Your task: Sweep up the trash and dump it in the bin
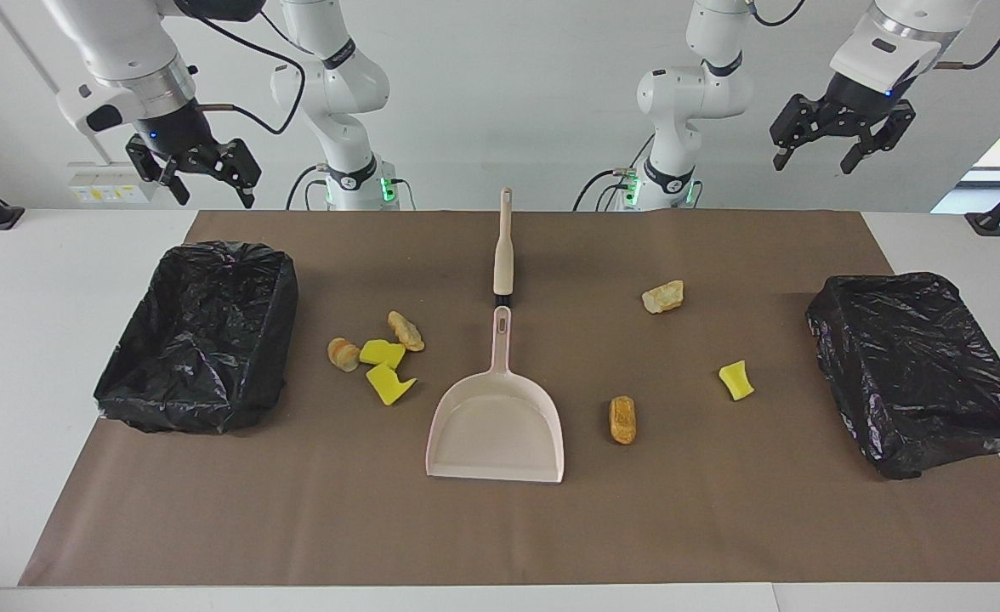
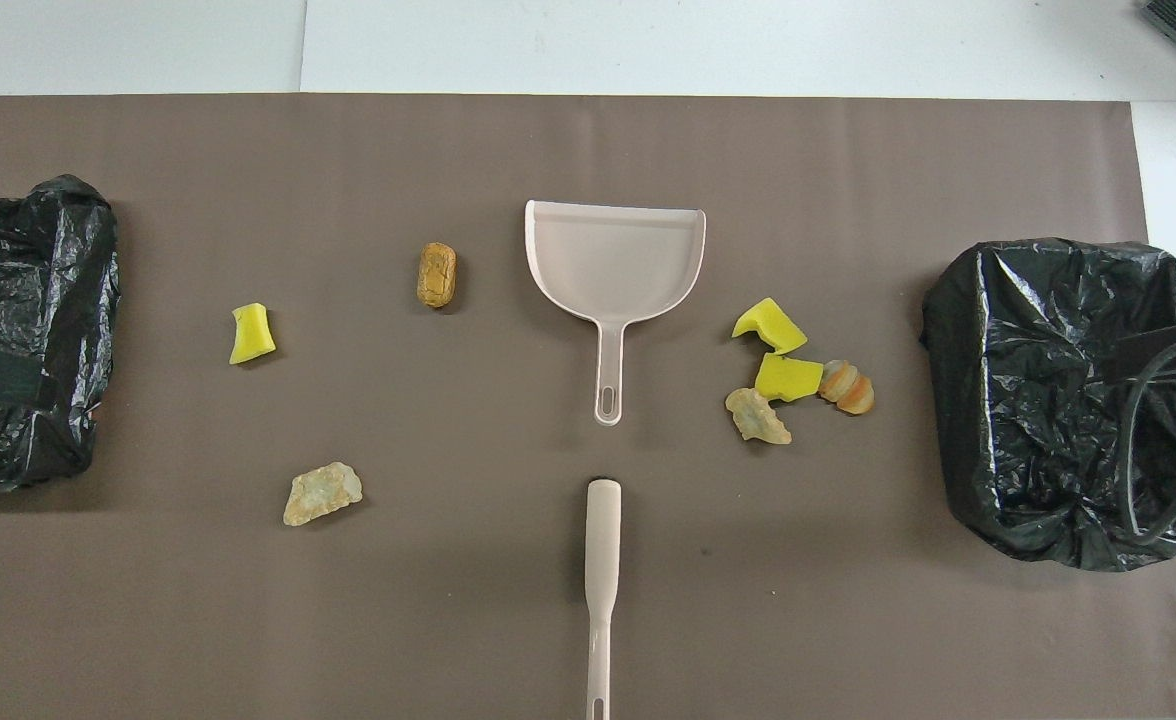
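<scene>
Across the counter (image 1: 83, 280) in the facing view, the pale pink dustpan (image 1: 497, 425) lies mid-mat with its handle toward the robots, the beige-handled brush (image 1: 503, 246) in line with it, nearer to them. Four pieces of the trash (image 1: 377, 353) cluster beside the pan toward the right arm's end; three more lie apart toward the left arm's end. A black-lined bin (image 1: 202, 336) sits at each end (the other bin (image 1: 917, 370) by the left arm). The right claw (image 1: 194, 174) hangs high over its end, fingers spread, holding nothing; the left claw (image 1: 832, 136) likewise, open and empty.

From overhead, the dustpan (image 2: 613, 260), brush (image 2: 601, 560) and trash (image 2: 783, 375) lie untouched on the mat; neither claw shows clearly.
</scene>
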Robot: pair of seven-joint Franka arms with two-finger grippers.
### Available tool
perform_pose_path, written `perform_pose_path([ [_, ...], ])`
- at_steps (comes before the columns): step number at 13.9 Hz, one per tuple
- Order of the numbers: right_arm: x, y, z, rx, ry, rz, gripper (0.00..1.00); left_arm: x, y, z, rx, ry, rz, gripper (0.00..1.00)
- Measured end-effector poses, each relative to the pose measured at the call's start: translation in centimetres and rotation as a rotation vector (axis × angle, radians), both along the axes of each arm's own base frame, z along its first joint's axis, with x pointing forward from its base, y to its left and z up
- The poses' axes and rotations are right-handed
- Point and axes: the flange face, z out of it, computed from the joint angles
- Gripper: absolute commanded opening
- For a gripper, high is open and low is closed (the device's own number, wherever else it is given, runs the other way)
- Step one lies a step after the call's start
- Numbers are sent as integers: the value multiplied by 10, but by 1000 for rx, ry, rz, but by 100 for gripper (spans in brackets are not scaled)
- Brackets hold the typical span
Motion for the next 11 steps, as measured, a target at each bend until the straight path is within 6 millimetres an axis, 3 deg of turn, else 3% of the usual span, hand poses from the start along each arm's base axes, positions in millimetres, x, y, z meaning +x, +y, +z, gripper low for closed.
perform_pose_path([
  [4,-6,2,-5,2,14,23,100,-5,-14,-5,4,11,-15,100],
  [8,-10,2,-7,4,25,12,100,-17,-84,-46,27,25,-58,100],
  [11,-11,2,-7,4,27,1,100,-50,-143,-95,50,34,-84,100],
])
